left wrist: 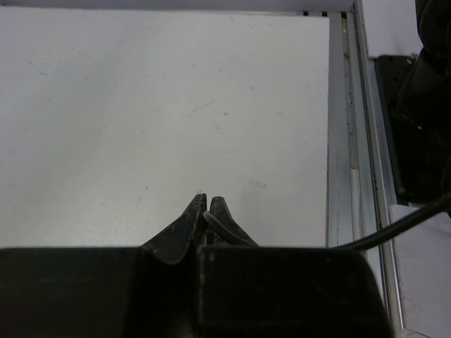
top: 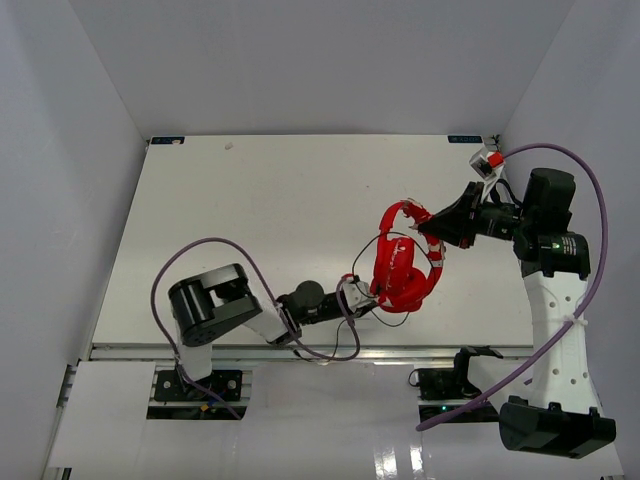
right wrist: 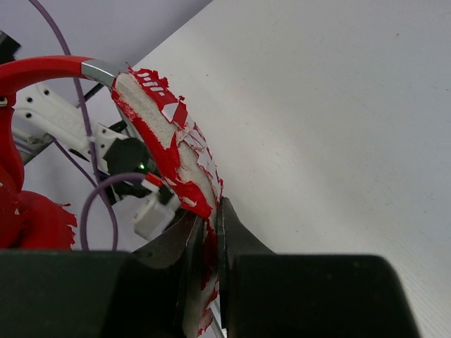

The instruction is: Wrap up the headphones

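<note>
The red headphones (top: 400, 270) are held well above the table right of centre, ear cups low, headband arching up and back. My right gripper (top: 428, 228) is shut on the headband; in the right wrist view its jaws (right wrist: 209, 211) pinch the headband's peeling red and white padding (right wrist: 162, 134), and an ear cup (right wrist: 35, 218) hangs at the left. My left gripper (top: 362, 293) sits by the lower ear cup. In the left wrist view its jaws (left wrist: 204, 201) are shut on the thin black cord (left wrist: 225, 229). More cord loops under the cups (top: 392, 320).
Thick purple cables (top: 215, 245) run along both arms. A small white and red device (top: 488, 158) is mounted on my right arm's wrist. A metal rail (left wrist: 342, 141) borders the table's near edge. White walls enclose the table on three sides.
</note>
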Robot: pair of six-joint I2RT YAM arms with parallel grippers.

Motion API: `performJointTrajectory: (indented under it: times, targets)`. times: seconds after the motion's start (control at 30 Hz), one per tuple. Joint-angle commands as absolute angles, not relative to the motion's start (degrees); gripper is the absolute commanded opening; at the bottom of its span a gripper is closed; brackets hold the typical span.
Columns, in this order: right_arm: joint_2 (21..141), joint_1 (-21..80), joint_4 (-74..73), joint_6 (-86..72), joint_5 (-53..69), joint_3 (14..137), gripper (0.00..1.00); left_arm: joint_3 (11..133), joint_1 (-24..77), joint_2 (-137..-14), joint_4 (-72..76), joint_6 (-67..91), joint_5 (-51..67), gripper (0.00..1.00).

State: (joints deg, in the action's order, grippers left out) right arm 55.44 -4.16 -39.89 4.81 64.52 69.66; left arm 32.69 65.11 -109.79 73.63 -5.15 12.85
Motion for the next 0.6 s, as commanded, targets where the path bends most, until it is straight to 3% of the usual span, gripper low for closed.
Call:
performJointTrajectory:
  times: [0.0,0.27,0.57]
  targets:
    - [54.2,-4.3,-47.3,10.9,63.2,75.7,0.08,31.6,61.0,-96.8,66.9,-5.5,12.9,0.00]
    - [53.3,-4.3,-51.3,18.8,56.6,78.7,0.08,36.7,53.3,-80.2,39.3,-7.6,17.0,0.00]
    - [49.8,-4.3,-52.7,27.7,46.2,77.0,0.08,54.6,44.2,-79.9,9.3,-0.5,19.1,0.00]
